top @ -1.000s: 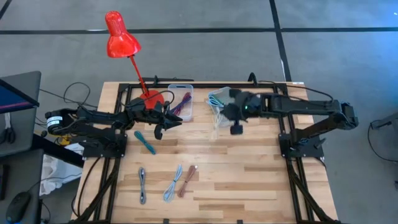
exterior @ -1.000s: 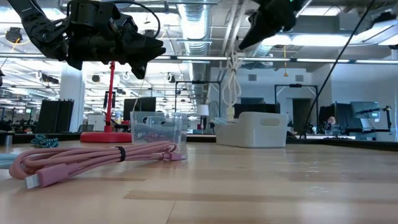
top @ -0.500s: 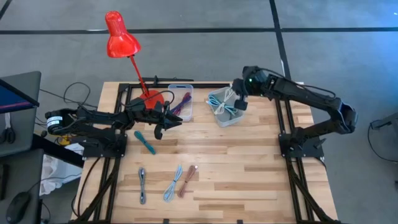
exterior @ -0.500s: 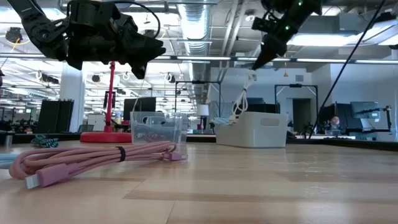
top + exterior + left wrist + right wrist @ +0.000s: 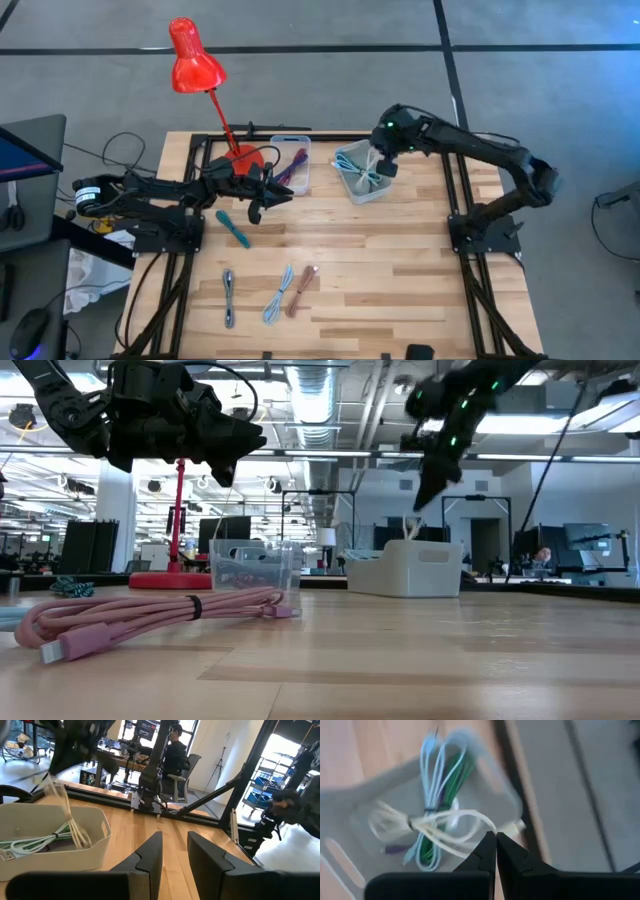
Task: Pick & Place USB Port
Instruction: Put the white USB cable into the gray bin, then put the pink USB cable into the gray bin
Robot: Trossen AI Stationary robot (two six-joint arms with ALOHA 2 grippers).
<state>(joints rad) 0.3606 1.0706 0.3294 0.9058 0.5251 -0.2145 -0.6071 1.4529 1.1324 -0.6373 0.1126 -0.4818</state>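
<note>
Right claw (image 5: 381, 163) clenched on white cable (image 5: 440, 822) over white bin (image 5: 346, 180) | Left claw (image 5: 268, 196) released, idle above desk (image 5: 400, 270) | Risk — I let go early; dangling loop catches bin rim, spills out

Right hand (image 5: 381, 163) lowered white cable (image 5: 451, 821) into bin (image 5: 352, 186).

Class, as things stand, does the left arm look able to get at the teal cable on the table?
Probably yes. The left gripper hangs just above and beside the teal cable, which lies alone on bare wood, nothing between them.
</note>
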